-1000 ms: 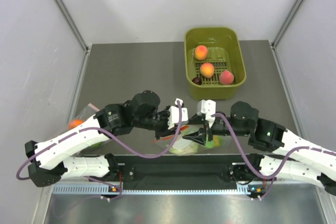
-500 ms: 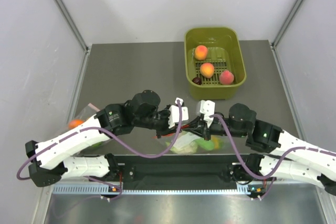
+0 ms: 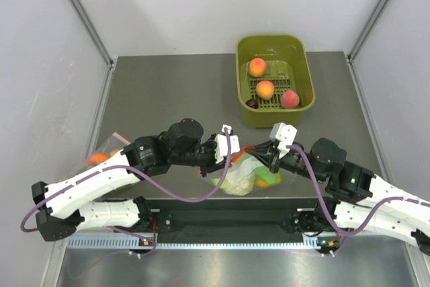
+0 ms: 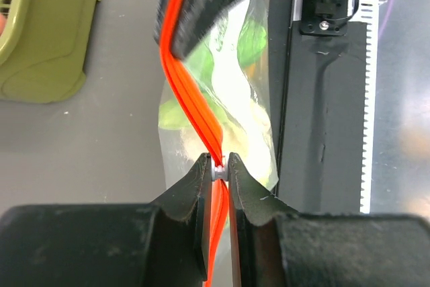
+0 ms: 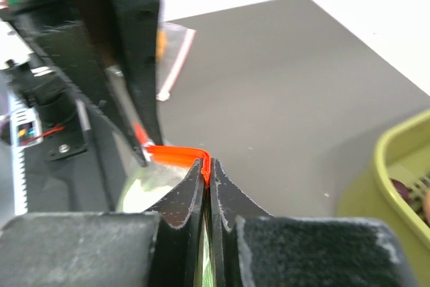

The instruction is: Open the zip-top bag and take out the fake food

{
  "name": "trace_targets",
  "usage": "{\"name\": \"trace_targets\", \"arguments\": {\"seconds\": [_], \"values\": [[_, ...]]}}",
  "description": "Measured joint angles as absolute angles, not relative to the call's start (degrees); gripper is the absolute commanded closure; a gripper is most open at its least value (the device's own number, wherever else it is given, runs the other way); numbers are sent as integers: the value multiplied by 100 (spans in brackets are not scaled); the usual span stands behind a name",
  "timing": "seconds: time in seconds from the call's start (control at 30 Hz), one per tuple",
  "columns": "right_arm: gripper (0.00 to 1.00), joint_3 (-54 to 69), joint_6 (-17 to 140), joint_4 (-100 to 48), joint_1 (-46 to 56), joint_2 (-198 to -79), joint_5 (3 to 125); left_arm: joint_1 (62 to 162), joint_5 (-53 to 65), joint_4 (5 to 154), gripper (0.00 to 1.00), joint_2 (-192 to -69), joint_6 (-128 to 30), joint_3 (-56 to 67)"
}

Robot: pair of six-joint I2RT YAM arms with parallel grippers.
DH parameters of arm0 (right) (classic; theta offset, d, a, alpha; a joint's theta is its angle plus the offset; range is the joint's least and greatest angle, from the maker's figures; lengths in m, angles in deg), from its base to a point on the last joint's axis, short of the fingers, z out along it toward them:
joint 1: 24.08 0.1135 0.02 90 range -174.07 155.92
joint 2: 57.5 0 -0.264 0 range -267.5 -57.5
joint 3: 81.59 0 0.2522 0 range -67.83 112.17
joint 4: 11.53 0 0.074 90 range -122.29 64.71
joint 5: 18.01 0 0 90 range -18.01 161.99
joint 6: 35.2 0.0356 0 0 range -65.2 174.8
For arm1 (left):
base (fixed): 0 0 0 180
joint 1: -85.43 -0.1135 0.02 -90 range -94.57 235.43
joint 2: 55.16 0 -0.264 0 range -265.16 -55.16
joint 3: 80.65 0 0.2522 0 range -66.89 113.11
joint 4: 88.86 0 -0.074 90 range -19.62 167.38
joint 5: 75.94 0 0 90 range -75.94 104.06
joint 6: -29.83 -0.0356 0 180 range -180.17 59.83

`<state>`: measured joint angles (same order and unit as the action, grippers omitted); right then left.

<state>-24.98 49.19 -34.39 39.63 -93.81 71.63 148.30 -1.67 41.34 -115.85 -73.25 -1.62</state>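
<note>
Near the front edge of the grey table, the bag is sitting between the two arms. The left gripper is pinching its orange strip, and the right gripper is clamping the same strip further along. Green and yellow food is lying inside.

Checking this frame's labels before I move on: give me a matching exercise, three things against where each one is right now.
Things:
1. zip-top bag
2. peaches
3. pale-pink-strip bag

Places:
A. in the green basket
B. at the left edge of the table
C. stretched between the left gripper and the right gripper, both shut on its orange-red strip

Pairs: 1-C, 2-A, 3-B
</note>
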Motion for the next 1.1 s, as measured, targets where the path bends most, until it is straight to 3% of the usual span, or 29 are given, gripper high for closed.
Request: {"name": "trace_targets", "arguments": {"seconds": [0.5,0.9,1.1], "values": [[100,-2091,4677,-3339,3816,-9867,8583,14819,515,3953,100,-11279,-7004,-216],[100,-2008,5066,-3297,1821,-10387,7711,14819,1287,3426,100,-11255,-6370,-629],[100,-2006,5287,-3291,1445,-10562,7342,14819,1256,3402,100,-11078,-6298,-671]]}}
